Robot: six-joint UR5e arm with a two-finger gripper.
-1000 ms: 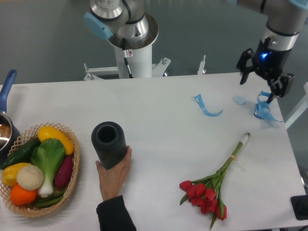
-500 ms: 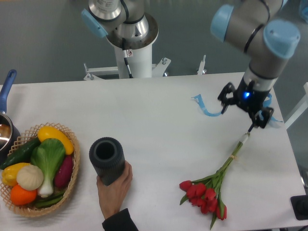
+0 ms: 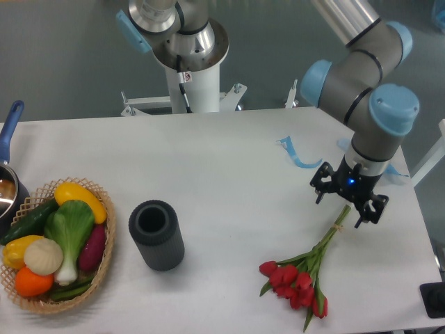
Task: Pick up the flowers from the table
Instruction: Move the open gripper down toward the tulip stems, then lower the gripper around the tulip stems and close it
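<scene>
The flowers (image 3: 300, 275) are a bunch of red tulips lying on the white table (image 3: 229, 167) at the front right, with green stems running up and right. My gripper (image 3: 346, 206) hangs open just over the upper end of the stems, one finger on each side of them. The pale stem tips show between the open fingers. The jaws hold nothing.
A dark ribbed cylinder vase (image 3: 156, 234) stands upright left of centre. A wicker basket (image 3: 104, 261) of vegetables sits at the front left, with a blue-handled pot (image 3: 8, 174) behind it. A blue ribbon (image 3: 296, 154) lies at the back right.
My gripper has moved down and toward the front, from near the blue ribbon to over the stem ends. The hand that held the vase has gone.
</scene>
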